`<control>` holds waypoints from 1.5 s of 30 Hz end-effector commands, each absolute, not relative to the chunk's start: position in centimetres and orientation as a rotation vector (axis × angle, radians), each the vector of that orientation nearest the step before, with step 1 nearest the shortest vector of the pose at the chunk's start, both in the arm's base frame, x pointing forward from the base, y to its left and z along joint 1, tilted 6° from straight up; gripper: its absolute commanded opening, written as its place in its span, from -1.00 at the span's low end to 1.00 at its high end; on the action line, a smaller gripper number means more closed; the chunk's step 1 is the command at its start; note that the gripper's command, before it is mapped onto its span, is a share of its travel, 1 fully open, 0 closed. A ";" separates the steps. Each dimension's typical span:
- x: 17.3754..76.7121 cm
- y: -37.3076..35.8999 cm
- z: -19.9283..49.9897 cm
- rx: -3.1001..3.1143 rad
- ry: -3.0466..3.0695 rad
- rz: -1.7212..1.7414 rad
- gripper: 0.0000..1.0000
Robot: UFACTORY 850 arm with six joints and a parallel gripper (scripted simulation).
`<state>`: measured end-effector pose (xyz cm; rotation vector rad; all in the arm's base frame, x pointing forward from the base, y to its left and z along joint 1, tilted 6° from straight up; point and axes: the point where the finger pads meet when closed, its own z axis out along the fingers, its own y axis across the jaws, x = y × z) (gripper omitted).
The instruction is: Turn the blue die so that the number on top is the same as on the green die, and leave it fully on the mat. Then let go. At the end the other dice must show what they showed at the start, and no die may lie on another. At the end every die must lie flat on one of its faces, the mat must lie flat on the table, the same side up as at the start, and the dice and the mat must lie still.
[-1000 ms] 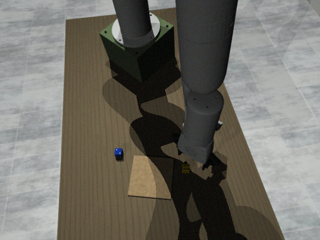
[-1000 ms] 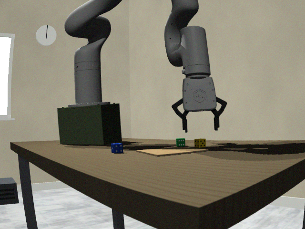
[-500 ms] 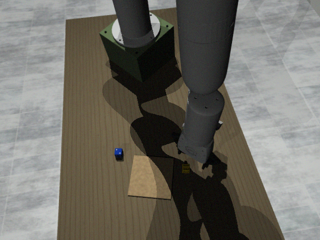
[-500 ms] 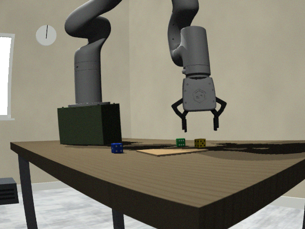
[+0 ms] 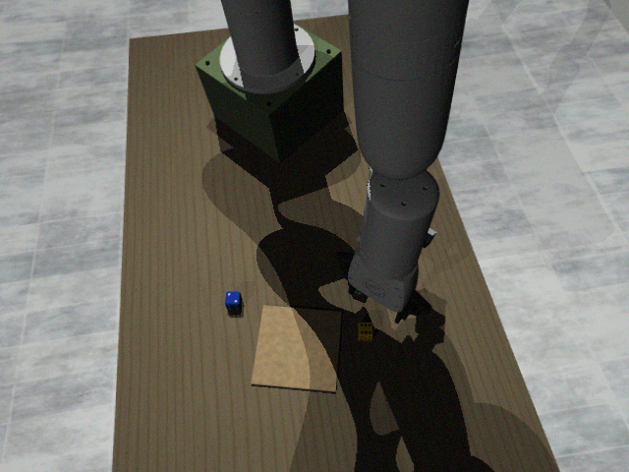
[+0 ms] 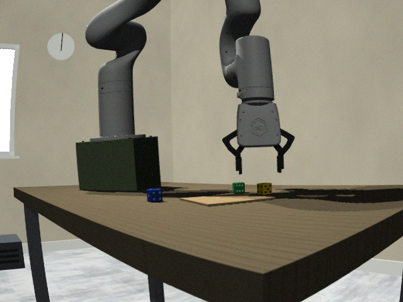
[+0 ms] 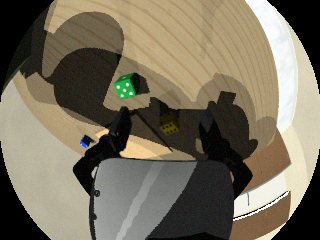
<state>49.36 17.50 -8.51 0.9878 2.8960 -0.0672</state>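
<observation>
Wooden table [image 6: 227,234] holds a tan mat [image 5: 284,355]; the blue die [image 5: 233,300] sits beside it, off the mat. Gripper [image 6: 258,168], fingers spread wide and empty, hangs above green die [image 6: 238,187] and yellow die [image 6: 264,188].

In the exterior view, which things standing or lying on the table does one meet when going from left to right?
Green base block → blue die → mat → green die → yellow die. The open end effector hangs above the last two, holding nothing.
</observation>
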 end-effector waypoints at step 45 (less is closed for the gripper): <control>42.6 17.2 -8.9 0.986 2.891 -0.063 1.00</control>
